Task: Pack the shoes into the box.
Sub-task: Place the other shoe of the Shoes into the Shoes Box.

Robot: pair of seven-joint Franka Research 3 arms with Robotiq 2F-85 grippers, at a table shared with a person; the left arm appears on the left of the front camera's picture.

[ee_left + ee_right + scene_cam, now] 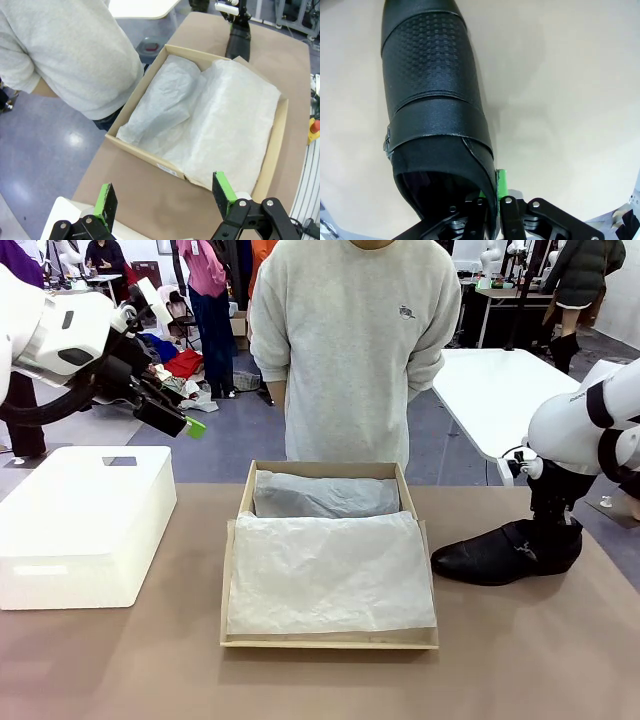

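Box (328, 640) of tissue paper (330, 575) at table (120, 670) centre; right gripper (492, 190) pinches shoe (430, 75) at heel rim; left gripper (163, 186) spread aloft

My gripper (162, 187) hangs with its jaws wide apart above the brown table (295, 65), nothing between the green pads (106, 202). Toward 12 o'clock lies the open cardboard box (142, 150), lined with crumpled white paper (225, 115). At 10 o'clock a person in a grey sweatshirt (65, 55) stands at the table's edge. At 1 o'clock, just past the box, lies a black shoe (239, 42).
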